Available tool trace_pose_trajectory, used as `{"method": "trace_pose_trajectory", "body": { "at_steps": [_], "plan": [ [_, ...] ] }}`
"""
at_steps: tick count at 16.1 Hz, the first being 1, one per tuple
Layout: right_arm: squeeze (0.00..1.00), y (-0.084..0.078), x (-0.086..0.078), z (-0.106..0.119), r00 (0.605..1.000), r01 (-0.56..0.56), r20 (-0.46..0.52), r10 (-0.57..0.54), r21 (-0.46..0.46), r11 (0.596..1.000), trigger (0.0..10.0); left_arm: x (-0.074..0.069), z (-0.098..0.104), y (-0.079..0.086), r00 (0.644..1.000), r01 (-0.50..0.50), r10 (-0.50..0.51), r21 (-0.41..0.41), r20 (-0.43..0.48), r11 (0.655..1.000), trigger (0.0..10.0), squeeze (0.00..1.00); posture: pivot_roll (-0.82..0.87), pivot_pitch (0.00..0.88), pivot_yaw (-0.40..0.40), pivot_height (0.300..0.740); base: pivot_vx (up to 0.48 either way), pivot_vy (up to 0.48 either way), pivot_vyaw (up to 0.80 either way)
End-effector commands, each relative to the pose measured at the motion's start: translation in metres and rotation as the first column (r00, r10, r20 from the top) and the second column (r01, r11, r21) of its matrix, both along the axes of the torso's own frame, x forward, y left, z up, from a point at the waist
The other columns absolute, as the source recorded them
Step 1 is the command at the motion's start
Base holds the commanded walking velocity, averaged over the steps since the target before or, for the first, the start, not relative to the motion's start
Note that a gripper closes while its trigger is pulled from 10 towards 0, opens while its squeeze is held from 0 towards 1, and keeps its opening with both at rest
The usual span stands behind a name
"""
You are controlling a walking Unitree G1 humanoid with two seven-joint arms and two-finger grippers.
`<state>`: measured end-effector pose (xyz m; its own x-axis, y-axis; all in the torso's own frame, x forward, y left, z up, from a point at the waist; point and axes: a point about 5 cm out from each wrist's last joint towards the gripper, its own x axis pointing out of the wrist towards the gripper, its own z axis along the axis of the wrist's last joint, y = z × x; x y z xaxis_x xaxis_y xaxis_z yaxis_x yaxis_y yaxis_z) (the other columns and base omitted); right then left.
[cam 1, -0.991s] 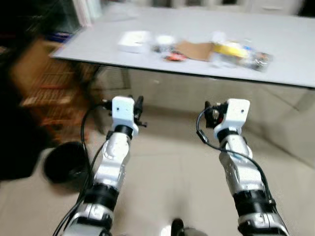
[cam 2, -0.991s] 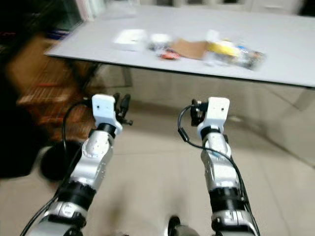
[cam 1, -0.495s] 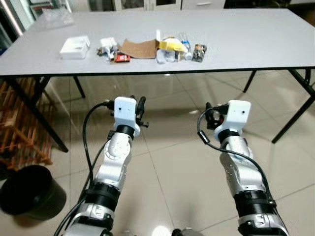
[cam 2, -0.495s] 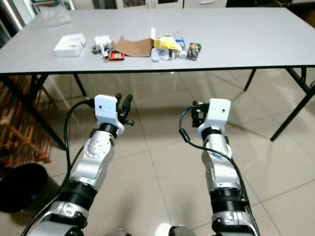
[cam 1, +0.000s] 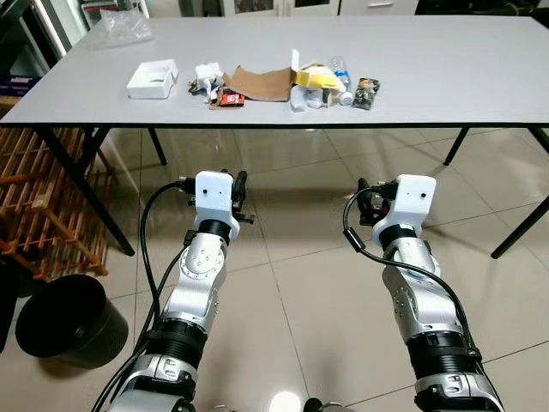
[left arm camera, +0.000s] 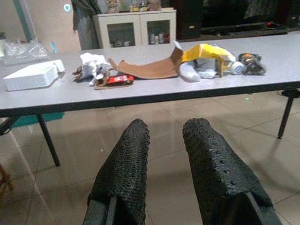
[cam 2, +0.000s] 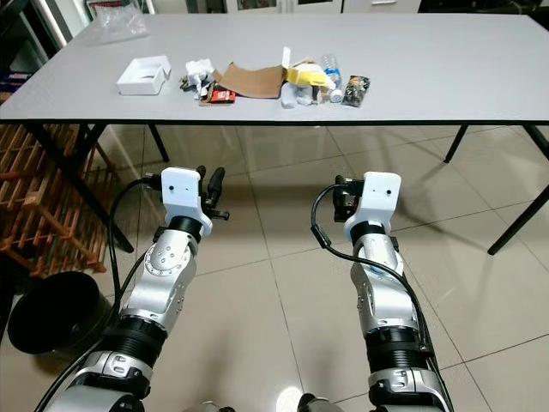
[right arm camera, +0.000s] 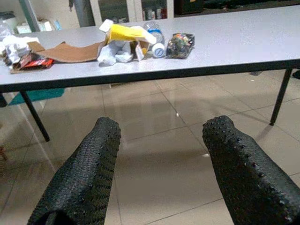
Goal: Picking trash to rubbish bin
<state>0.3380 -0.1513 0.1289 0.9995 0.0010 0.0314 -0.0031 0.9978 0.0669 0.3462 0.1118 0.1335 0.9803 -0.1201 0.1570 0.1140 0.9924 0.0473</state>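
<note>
- The grey table (cam 1: 446,77) stands across the far side of the scene, with a row of trash along its near-left part.
- From left to right the row runs: a white box (cam 1: 153,78), crumpled white paper (cam 1: 207,74), a small red wrapper (cam 1: 230,99), a brown cardboard sheet (cam 1: 262,83), a yellow package (cam 1: 318,77), a clear plastic bottle (cam 1: 341,75) lying on its side, and a dark crumpled wrapper (cam 1: 366,92).
- A clear plastic bag (cam 1: 123,26) lies at the table's far-left corner, well apart from the row.
- The black rubbish bin (cam 1: 70,319) sits on the tiled floor at near left, beside a wooden rack (cam 1: 39,215).
- The left gripper (left arm camera: 165,140) is raised over the floor, short of the table — its fingers stand a narrow gap apart and hold nothing.
- The right gripper (right arm camera: 161,133) is level with it on the right, fingers spread wide and empty, pointing toward the bottle and yellow package.
</note>
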Motion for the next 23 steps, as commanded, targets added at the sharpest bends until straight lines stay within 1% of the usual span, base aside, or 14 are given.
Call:
{"method": "trace_pose_trajectory", "body": {
  "at_steps": [1,4,7,8,11,23],
  "plan": [
    [0.0,0.002,-0.0003,0.0013,1.0,-0.011,0.011,0.011,-0.007,1.0,10.0,0.0031,0.0024,0.002,1.0,-0.02,0.02,0.008,-0.004,1.0,10.0,0.0,-0.05,0.092,0.036,0.74,0.0,0.0,0.0],
    [0.0,0.0056,-0.0009,0.0025,0.999,-0.038,0.022,0.039,-0.025,0.999,10.0,0.0047,0.0021,0.0026,1.0,-0.029,0.029,0.016,-0.013,0.999,10.0,0.0,-0.05,0.088,0.037,0.74,0.0,0.0,0.13],
    [0.0,0.0067,-0.0011,0.0034,0.999,-0.042,0.025,0.043,-0.03,0.999,10.0,0.0055,0.003,0.0022,0.999,-0.033,0.033,0.014,-0.012,0.999,10.0,0.0,-0.05,0.092,0.036,0.74,0.0,0.0,0.8],
    [0.0,0.0069,-0.0012,0.0023,0.999,-0.039,0.02,0.039,-0.016,0.999,10.0,0.0057,0.0034,0.0024,0.999,-0.035,0.035,0.013,-0.012,0.999,10.0,0.0,-0.04,0.095,0.035,0.74,0.247,0.0,0.0],
    [0.0,0.0068,-0.0011,0.0013,0.999,-0.044,0.016,0.045,-0.02,0.999,10.0,0.0063,0.0027,0.0043,0.999,-0.045,0.045,0.019,-0.016,0.999,10.0,0.0,-0.04,0.102,0.034,0.74,0.279,0.0,0.0],
    [0.0,0.0059,-0.0007,-0.0001,0.999,-0.042,0.005,0.042,-0.015,0.999,10.0,0.0075,0.0029,0.0033,0.999,-0.045,0.046,0.026,-0.017,0.999,10.0,0.0,-0.04,0.106,0.035,0.74,0.293,0.0,0.0]
  ]
}}
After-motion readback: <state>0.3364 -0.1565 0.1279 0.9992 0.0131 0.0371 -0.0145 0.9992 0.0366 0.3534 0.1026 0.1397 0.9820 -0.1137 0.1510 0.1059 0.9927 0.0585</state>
